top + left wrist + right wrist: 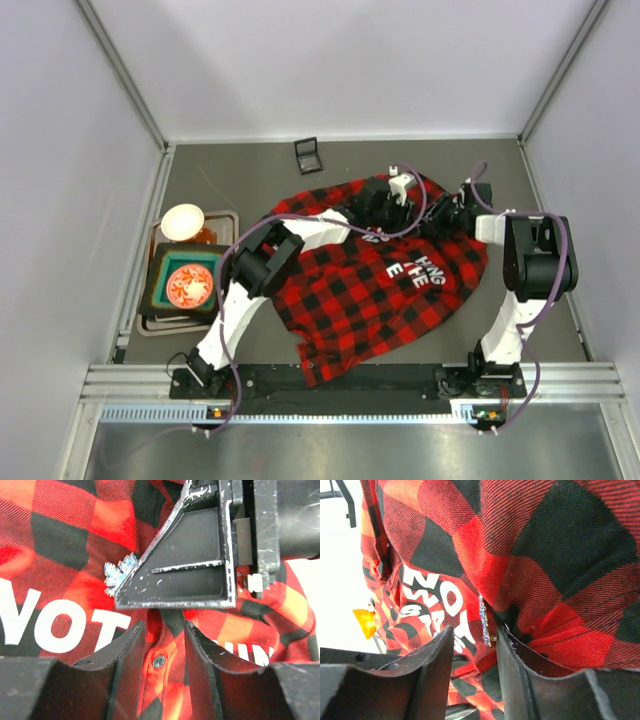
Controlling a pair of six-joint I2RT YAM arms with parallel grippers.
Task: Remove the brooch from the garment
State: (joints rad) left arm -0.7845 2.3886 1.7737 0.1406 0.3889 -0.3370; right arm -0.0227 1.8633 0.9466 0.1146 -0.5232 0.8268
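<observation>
At centre left of the left wrist view, your brooch (119,574) sits pinned to the shirt (65,530), the right gripper (474,632) astride it with fingers apart, the left gripper (164,630) likewise apart around a fold (161,652) below, so you have the whole removal left.

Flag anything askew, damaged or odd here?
The garment lies crumpled and skewed, its far edge bunched under the left gripper and right gripper. The brooch is half hidden behind the right gripper's finger in the left wrist view. No spill or tear shows.
</observation>
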